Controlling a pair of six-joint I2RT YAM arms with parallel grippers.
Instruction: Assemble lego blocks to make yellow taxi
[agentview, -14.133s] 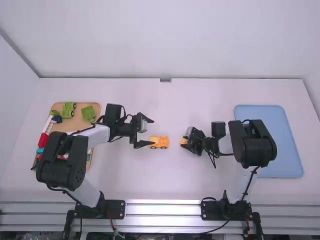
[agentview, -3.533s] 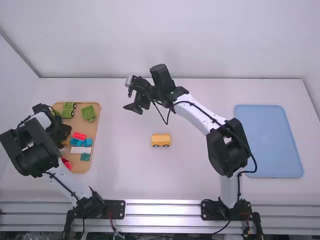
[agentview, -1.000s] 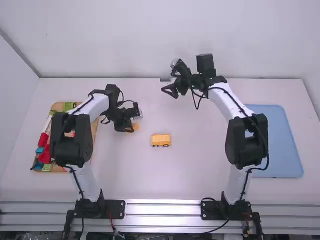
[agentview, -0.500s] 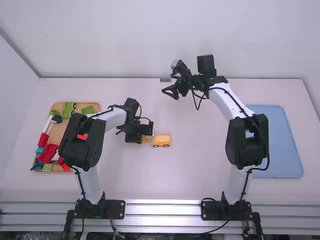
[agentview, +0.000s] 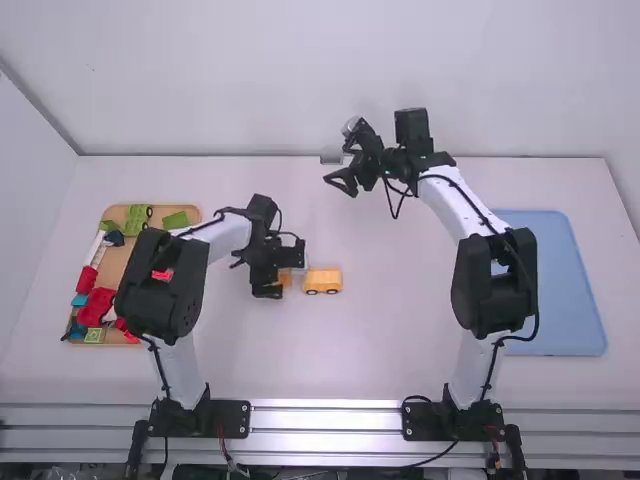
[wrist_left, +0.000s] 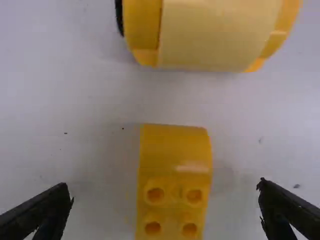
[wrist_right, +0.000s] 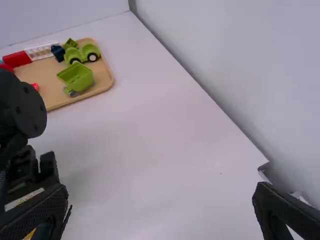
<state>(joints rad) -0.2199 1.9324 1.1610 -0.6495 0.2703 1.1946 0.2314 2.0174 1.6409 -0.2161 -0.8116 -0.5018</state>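
Note:
Left gripper (agentview: 283, 268) stands low over the table, left of the yellow car body (agentview: 323, 281); its fingers are open on either side of a small yellow block (agentview: 286, 279). In the left wrist view the block (wrist_left: 174, 175), with a curved end and round studs, lies between the spread fingers of the left gripper (wrist_left: 165, 200) without touching them. A gap separates it from the car body (wrist_left: 215, 32). Right gripper (agentview: 337, 162) is held at the table's far side, away from both pieces. Open and holding nothing, the right gripper (wrist_right: 162, 192) shows both fingers wide apart.
A wooden tray (agentview: 119, 266) with green, red, blue and white blocks lies at the left, partly under the left arm. On the right is a blue tray (agentview: 575, 300), partly behind the right arm. A wall borders the table's far edge.
Over the last second the left gripper carried the small yellow block right, up near the car body, then opened and let it go. The right arm has kept still over that second.

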